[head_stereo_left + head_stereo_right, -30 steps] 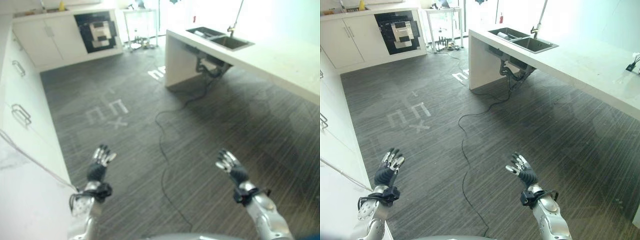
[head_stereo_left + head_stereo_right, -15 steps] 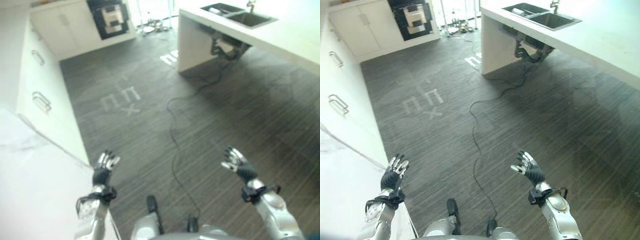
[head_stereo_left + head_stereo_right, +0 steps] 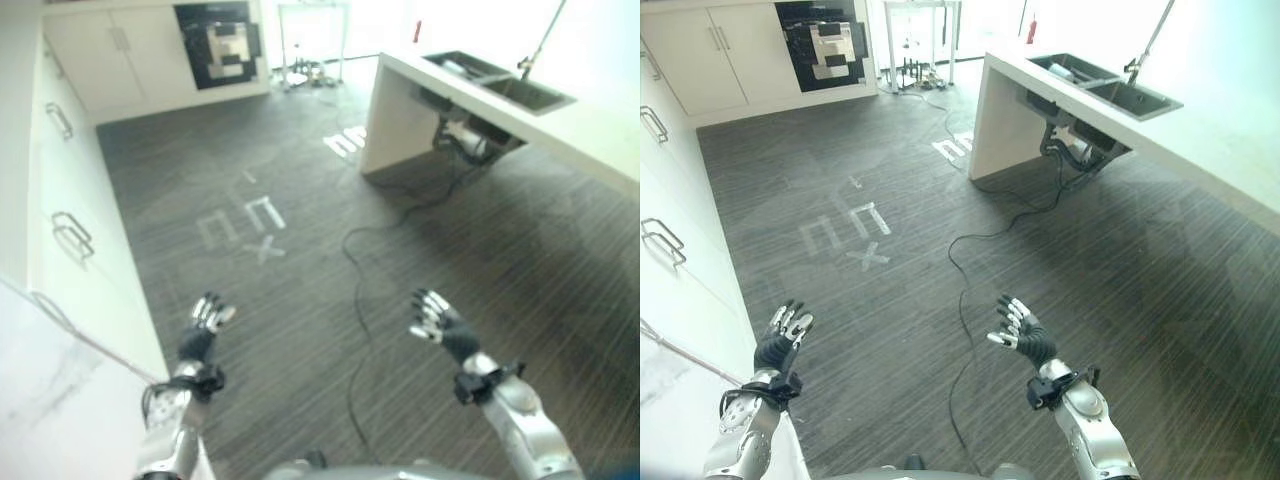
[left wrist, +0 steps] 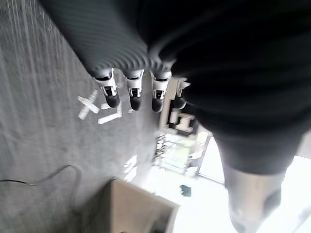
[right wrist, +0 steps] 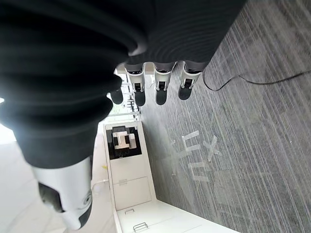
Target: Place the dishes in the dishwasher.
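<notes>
I am looking across the dark striped floor [image 3: 890, 300] toward the white counter [image 3: 1200, 130] holding the sink [image 3: 1110, 88], far ahead on my right, where an object I am taking for a dish [image 3: 1061, 71] is lying. My right hand [image 3: 1020, 335] is hovering nearer it than my left hand [image 3: 780, 345]; both are held out in front with fingers spread, carrying nothing.

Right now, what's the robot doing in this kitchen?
It is walking across the dark floor with both hands out in front and holding nothing. The left hand and the right hand are open, fingers spread. The sink sits in the white counter ahead on the right, and white cabinets run along the left. No dishes have been picked up yet.
</notes>
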